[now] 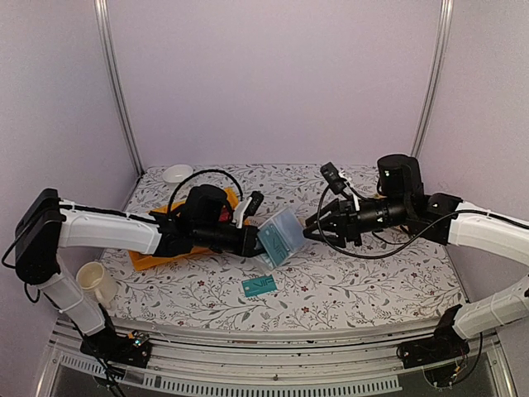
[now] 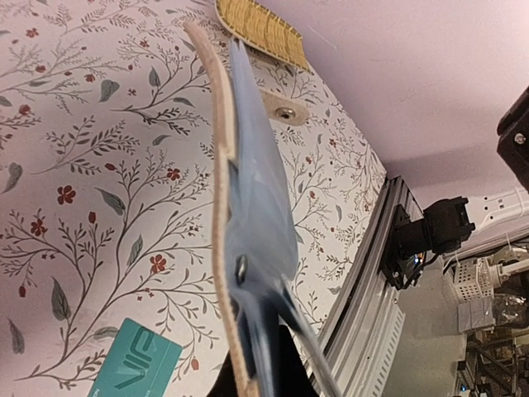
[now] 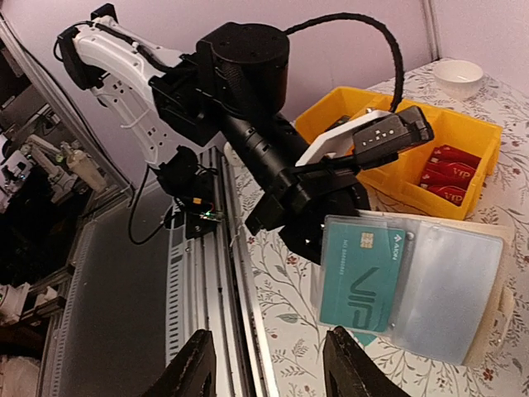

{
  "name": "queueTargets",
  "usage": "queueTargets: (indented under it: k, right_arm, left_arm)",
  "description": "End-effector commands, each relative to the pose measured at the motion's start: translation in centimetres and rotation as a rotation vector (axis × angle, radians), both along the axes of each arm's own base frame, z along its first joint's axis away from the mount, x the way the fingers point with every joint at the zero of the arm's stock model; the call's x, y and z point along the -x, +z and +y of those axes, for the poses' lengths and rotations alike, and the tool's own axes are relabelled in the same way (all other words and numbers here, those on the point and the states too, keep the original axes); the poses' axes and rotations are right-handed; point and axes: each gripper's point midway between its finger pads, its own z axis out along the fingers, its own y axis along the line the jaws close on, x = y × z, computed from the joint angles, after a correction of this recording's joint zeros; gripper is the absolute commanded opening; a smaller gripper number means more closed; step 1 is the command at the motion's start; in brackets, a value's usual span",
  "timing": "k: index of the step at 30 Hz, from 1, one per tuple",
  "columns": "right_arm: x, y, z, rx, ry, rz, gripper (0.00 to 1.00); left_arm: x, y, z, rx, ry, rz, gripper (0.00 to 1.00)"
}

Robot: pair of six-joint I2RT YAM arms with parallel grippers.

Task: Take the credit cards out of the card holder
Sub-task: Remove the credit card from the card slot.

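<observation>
My left gripper [image 1: 252, 240] is shut on the spine end of the card holder [image 1: 279, 236], holding it up off the table with its clear sleeves fanned toward the right arm. In the left wrist view the card holder [image 2: 256, 207] is edge-on, whitish cover on the left and blue-grey leaves on the right. One teal credit card [image 3: 361, 277] sits in a sleeve of the card holder [image 3: 455, 289]. Another teal card [image 1: 259, 286] lies loose on the table below it [image 2: 136, 372]. My right gripper [image 1: 312, 230] is open a little to the right of the holder, its fingers [image 3: 194, 368] empty.
A yellow bin [image 1: 157, 256] behind the left arm holds red cards [image 3: 442, 178]. A white bowl [image 1: 177, 173] stands at the back left and a cream cup [image 1: 97, 284] at the front left. A straw basket [image 2: 260, 29] shows in the left wrist view.
</observation>
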Motion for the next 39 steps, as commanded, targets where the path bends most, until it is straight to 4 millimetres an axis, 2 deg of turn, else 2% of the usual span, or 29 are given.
queueTargets:
  k: [1, 6, 9, 15, 22, 28, 32, 39]
  right_arm:
    - [2.8, 1.6, 1.5, -0.127, 0.207, 0.051, 0.45]
    - [2.3, 1.3, 2.6, -0.154, 0.233, 0.085, 0.37]
    - [1.4, 0.2, 2.9, -0.129, 0.209, 0.104, 0.33]
    - [0.5, -1.7, 3.3, -0.076, 0.18, 0.151, 0.28]
    - [0.0, -1.8, 3.0, -0.054, 0.151, 0.118, 0.29]
    - [-0.5, -0.6, 2.2, -0.056, 0.135, 0.078, 0.3]
    - [-0.9, -0.9, 1.8, -0.036, 0.108, 0.075, 0.33]
    - [1.1, -1.5, 2.4, -0.084, 0.198, 0.108, 0.37]
  left_arm:
    - [0.9, 4.5, -0.6, 0.132, -0.089, -0.169, 0.0]
    - [2.5, 6.4, -1.0, 0.214, -0.179, -0.226, 0.0]
    - [3.6, 7.4, -1.1, 0.265, -0.223, -0.255, 0.0]
    - [5.1, 8.3, -1.6, 0.302, -0.294, -0.285, 0.0]
    - [7.8, 9.6, -2.2, 0.34, -0.411, -0.354, 0.0]
    - [8.5, 9.2, -2.3, 0.34, -0.453, -0.351, 0.0]
    - [8.7, 9.2, -2.4, 0.347, -0.463, -0.356, 0.0]
    - [8.6, 9.9, -2.8, 0.365, -0.462, -0.373, 0.0]
